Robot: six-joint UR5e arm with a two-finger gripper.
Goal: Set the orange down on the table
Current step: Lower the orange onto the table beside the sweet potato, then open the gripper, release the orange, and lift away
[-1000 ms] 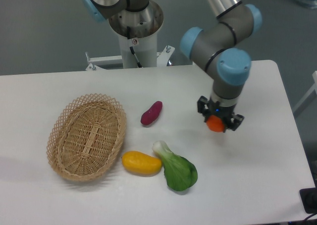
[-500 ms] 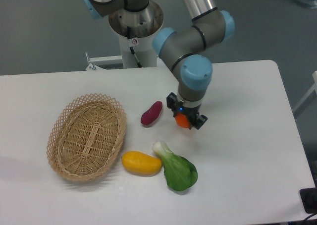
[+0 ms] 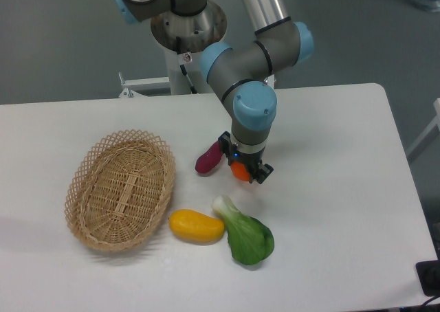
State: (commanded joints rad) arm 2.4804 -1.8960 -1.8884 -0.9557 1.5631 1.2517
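Hand (image 3: 242,169) clamped on small round red-orange fruit (image 3: 240,171), just right of purple sweet potato (image 3: 209,158), above white worktop (image 3: 330,188). Carry step; next: lower onto bare worktop, release.

- The arm's base column (image 3: 187,30) stands beyond the far edge of the table (image 3: 344,209), near the middle.
- A silver tube link (image 3: 261,3) slants down from the top of the view to a grey elbow with blue caps (image 3: 275,47).
- From there a short grey joint runs left, then turns into a vertical wrist (image 3: 251,116) with a blue cap facing the camera.
- The end effector (image 3: 242,169) points straight down over the table, its dark fingers (image 3: 225,157) clamped on the orange (image 3: 240,171), one on each side.
- A small blue light shows on the end effector's body.
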